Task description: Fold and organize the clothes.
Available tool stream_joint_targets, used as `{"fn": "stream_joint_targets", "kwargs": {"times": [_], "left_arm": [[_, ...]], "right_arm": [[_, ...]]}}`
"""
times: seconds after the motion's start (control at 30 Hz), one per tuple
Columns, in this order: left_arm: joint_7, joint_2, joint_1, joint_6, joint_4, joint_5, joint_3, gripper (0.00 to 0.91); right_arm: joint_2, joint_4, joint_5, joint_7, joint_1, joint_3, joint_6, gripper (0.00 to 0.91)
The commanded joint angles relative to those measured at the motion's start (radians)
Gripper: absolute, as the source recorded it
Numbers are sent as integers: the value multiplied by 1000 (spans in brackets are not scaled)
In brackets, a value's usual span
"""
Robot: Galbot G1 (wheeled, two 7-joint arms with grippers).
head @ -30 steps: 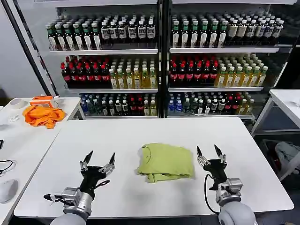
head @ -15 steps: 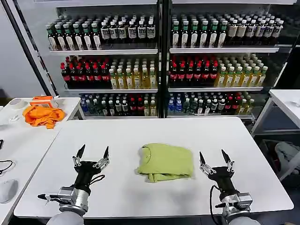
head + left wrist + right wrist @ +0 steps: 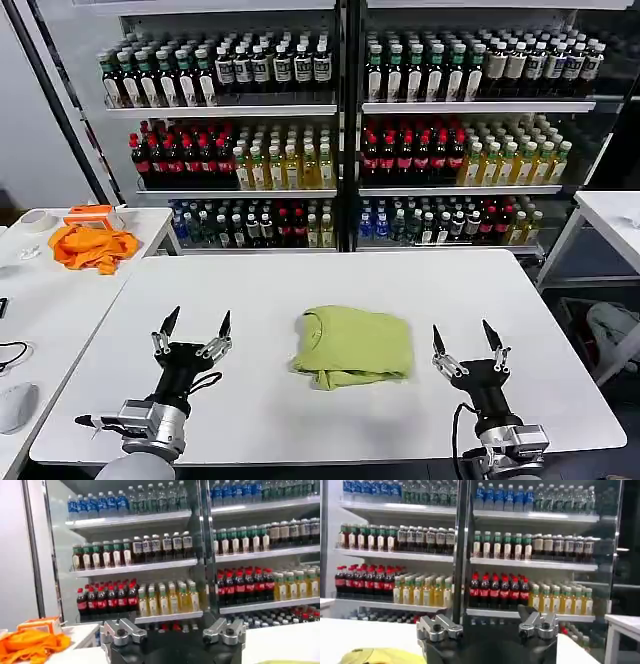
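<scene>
The yellow-green T-shirt [image 3: 353, 346] lies in the middle of the head view, just below the center, folded into a small neat bundle on the white table [image 3: 300, 285]. The two grippers have both moved back from it over the last second. The right gripper [image 3: 469, 347] was close to the shirt's right edge and is now lower in the frame and farther to the right, well apart from the cloth. The left gripper [image 3: 192, 332] has slid a little to the left and sits in the lower left of the frame, also well apart from the shirt. Both have their two fingers spread wide like a V, and they hold nothing. To me this looks like the folding is done, or nearly done, and the arms are pulling away to rest. An orange cloth [image 3: 92, 246] lies on another table at the left edge of the frame, and nobody is touching it. Behind the table, across the top half of the frame, stand shelves [image 3: 340, 108] full of drink bottles with green, red, yellow and blue labels. The words on those labels are too small to read, and there is no writing on the shirt.
</scene>
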Motion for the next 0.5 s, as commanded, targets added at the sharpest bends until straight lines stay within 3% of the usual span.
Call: {"fn": "stream_joint_targets", "kwargs": {"times": [0.03,0.3,0.4,0.5], "left_arm": [[1,8,6,5,-5,-30,-9,907],[10,16,-8,54,-9,-60,-6,907],[17,22,-16,52,-6,-67,-5,907],[29,27,-21,54,-5,-72,-2,907]], "right_arm": [[12,19,-39,2,-29,7,13,907],[9,23,-38,-7,-22,15,17,907],[17,28,19,-16,-15,12,-19,907],[18,20,20,-21,-13,13,-16,907]]}}
